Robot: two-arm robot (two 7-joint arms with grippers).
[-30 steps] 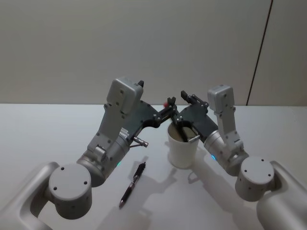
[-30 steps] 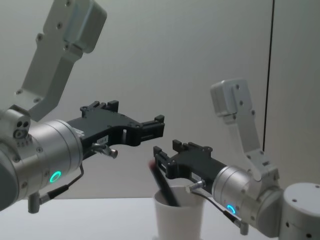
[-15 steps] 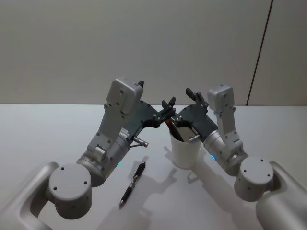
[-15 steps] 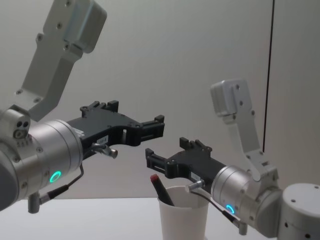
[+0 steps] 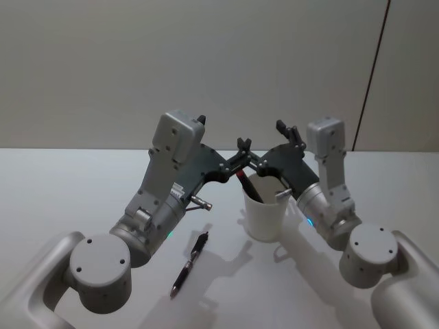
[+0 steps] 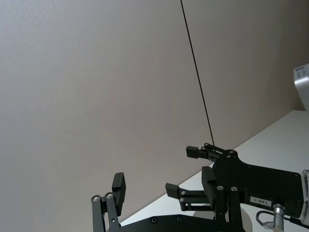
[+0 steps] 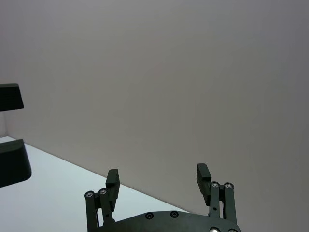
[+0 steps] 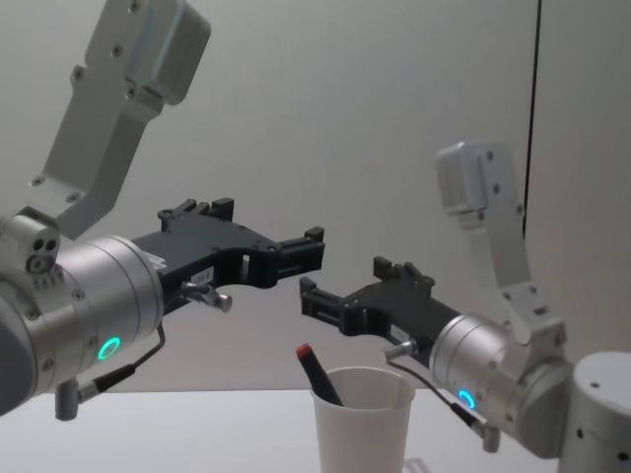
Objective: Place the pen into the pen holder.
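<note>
Pen (image 5: 247, 185): leans in pen holder (image 5: 264, 219), red end up, just under right gripper (image 8: 314, 296), fingers spread, empty. Risks toppling the light pen holder through a dip or sideways swing clipping rim or red end. Left gripper (image 8: 311, 246): hangs opposite, fingers apart. Head view, unlike chest view: second pen (image 5: 188, 264) flat on table (image 5: 68, 192), well below left gripper. Chest view: the gap over the red end.
</note>
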